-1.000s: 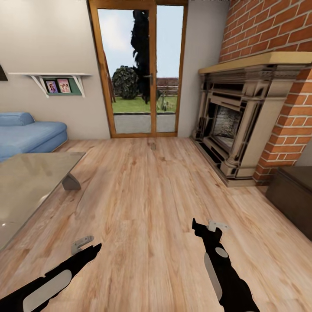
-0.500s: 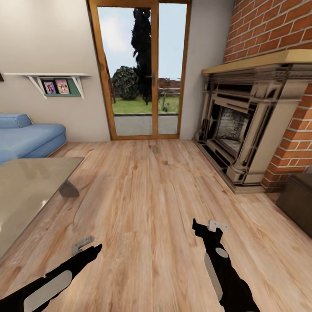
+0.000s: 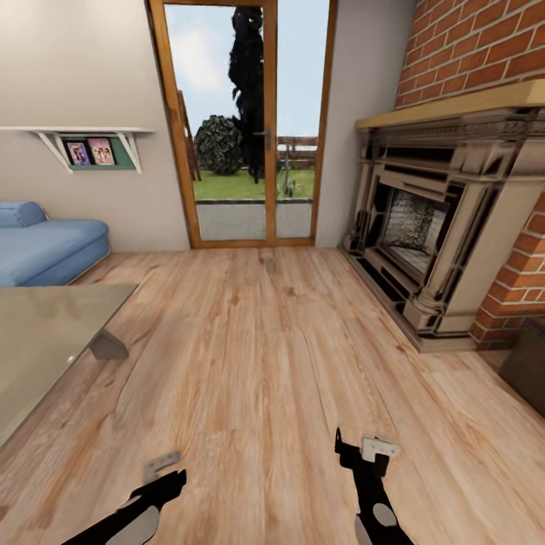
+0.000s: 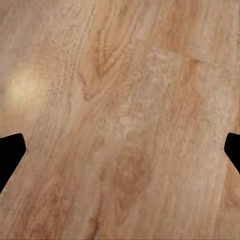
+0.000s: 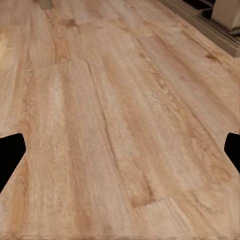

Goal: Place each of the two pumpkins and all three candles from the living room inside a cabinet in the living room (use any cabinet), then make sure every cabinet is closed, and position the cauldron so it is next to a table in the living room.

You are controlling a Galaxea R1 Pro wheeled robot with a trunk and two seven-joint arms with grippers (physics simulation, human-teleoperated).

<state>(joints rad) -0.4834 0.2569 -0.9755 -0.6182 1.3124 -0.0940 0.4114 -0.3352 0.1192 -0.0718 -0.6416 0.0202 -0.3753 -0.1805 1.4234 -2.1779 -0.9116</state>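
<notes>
Travelling rather than handling, by my reading: both arms sit low and tucked in front of the trunk, carrying nothing, which suits a drive across the open wooden floor (image 3: pixel 250 363).

At the left of the head view the table (image 3: pixel 45 333) shows one glossy grey corner over a slanted slab leg, its long side running from the near left edge away toward the blue sofa (image 3: pixel 45 246) behind it. On the wall above hangs a small shelf with photos (image 3: pixel 91 147).

The left gripper (image 3: pixel 163 465) hangs just above bare boards, its fingers spread wide with only floor between the dark tips in the left wrist view. The right gripper (image 3: pixel 371 448) is likewise spread and empty.

Straight ahead stands the glazed garden door (image 3: pixel 242 129). Further right comes the carved fireplace (image 3: pixel 439 227) under brick, then a dark corner of the cabinet (image 3: pixel 530 363) at the edge, its length not judgeable from here.
</notes>
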